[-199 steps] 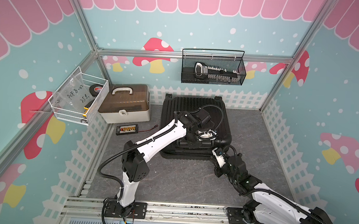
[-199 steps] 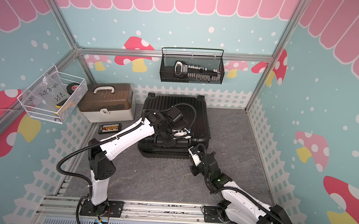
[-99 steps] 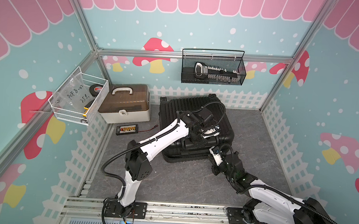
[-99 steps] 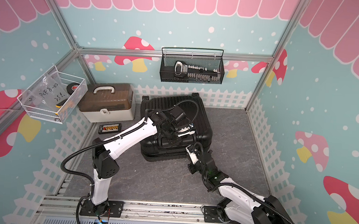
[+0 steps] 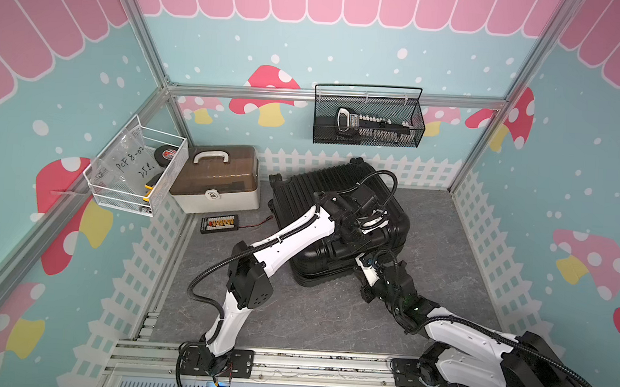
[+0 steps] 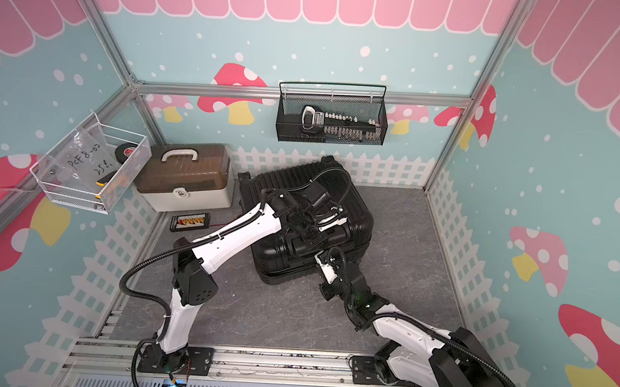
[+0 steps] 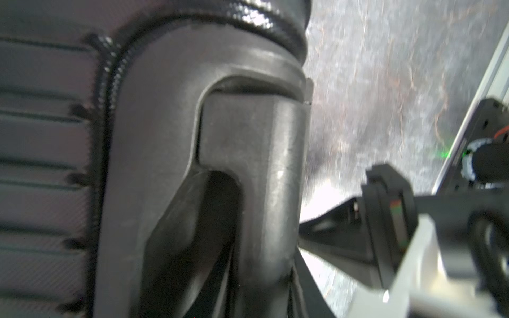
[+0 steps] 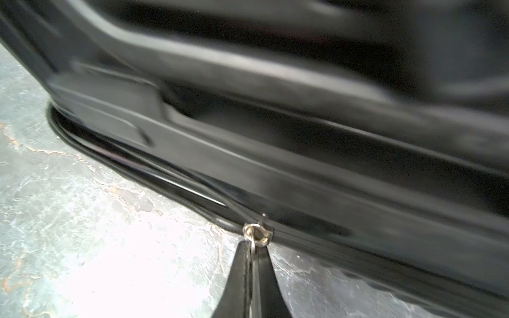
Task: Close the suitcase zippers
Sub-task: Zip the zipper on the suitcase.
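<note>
The suitcase (image 5: 320, 187) lies flat at frame centre in both top views, stiff and probably prone to sliding; the left gripper (image 5: 348, 241) rests at its handle (image 7: 248, 165), whether clamped I cannot tell. Just right and lower in a top view, the right gripper (image 5: 359, 260) pinches the small, slippery-looking zipper pull (image 8: 256, 232), the natural hold.

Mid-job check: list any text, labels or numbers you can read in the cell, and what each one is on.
"PCF 8-02": handwritten on the clear bag in the white wire basket.
"25 l.": second handwritten line on that bag; last character uncertain.
Red label on the roll: too small to read.
Label on the tool in the black mesh basket: too small to read.
</note>
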`<state>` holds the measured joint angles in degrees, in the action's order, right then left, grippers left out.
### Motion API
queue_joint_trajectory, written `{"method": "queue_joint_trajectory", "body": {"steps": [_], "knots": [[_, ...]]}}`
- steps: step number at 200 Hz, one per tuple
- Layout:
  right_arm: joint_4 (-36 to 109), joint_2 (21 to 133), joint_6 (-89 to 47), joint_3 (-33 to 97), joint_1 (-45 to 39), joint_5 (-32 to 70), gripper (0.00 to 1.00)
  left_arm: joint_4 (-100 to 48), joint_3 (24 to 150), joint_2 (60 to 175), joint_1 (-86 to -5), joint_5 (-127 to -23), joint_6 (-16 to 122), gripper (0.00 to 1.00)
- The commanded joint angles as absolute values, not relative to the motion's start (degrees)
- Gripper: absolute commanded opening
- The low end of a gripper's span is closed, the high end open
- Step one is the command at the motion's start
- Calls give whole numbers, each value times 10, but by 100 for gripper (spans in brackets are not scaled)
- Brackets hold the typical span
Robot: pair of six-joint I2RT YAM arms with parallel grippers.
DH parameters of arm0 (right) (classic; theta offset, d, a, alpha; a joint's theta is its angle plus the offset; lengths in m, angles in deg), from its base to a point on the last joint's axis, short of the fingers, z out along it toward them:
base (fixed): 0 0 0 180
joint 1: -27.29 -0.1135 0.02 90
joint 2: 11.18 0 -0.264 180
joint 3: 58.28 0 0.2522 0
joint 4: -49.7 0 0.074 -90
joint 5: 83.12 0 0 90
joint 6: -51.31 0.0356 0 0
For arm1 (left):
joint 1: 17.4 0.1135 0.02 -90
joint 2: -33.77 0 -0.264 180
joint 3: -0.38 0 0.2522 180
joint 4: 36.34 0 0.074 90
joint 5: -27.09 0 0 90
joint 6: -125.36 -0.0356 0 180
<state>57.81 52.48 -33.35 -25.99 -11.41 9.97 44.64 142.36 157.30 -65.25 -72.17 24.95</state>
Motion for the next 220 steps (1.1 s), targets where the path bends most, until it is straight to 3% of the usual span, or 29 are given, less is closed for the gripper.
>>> {"method": "queue_joint_trajectory", "body": {"steps": [1,220], "knots": [[611,526,-352,-247,-146,189,0,330,1449,1608,-628,-639,328,15],[656,555,-335,-227,-214,231,0,248,1540,1686,-621,-631,446,14]]}}
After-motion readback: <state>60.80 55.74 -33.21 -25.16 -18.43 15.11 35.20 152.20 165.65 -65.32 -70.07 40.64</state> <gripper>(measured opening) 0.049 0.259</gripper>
